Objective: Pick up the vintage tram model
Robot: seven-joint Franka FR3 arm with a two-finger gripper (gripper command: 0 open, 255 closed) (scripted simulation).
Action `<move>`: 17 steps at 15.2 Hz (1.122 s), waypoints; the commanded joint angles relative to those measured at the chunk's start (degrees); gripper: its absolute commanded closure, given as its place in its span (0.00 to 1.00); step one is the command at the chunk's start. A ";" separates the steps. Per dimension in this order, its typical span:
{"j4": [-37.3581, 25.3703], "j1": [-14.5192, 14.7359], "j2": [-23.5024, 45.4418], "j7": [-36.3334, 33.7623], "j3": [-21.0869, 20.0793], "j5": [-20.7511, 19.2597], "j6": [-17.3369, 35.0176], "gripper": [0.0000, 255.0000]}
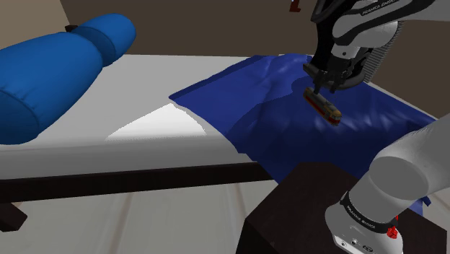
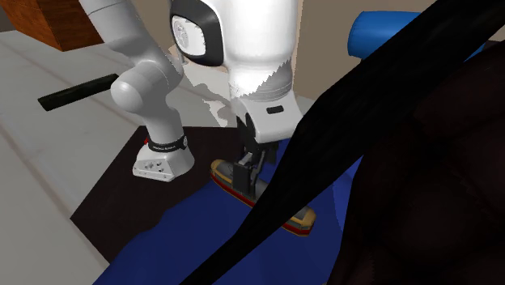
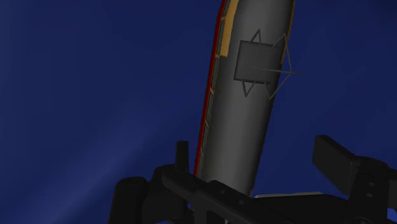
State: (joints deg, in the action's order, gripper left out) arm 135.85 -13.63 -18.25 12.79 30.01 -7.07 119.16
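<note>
The tram model (image 1: 326, 109) is long and narrow, with a grey roof (image 3: 248, 121), red and yellow sides, and a thin frame on top. It lies on a dark blue blanket (image 1: 281, 123). My black gripper (image 1: 318, 86) hangs straight down over the tram's far end and is open. Seen from the wrist, the tram's end runs between my two fingers (image 3: 182, 158), which stand apart with a gap on the wider side, so nothing is clasped. From the second exterior view the gripper (image 2: 249, 175) sits low over the tram (image 2: 301, 220), close to the blanket (image 2: 186, 243).
The blanket covers a white mattress (image 1: 144, 94) on a dark bed frame (image 1: 108, 180). A big blue bolster (image 1: 58, 68) lies at the shoulder view's left. My dark stand (image 1: 303, 209) is at the lower right. A large black shape (image 2: 405, 162) blocks much of the second exterior view.
</note>
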 commanded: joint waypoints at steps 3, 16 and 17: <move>1.70 0.11 1.77 0.75 0.85 0.58 3.41 0.00; 2.80 0.24 2.97 1.26 1.32 0.99 5.63 1.00; 2.86 0.24 2.87 1.18 1.27 0.96 5.59 1.00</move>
State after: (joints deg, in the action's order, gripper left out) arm 138.64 -13.40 -15.41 14.00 31.30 -6.08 124.71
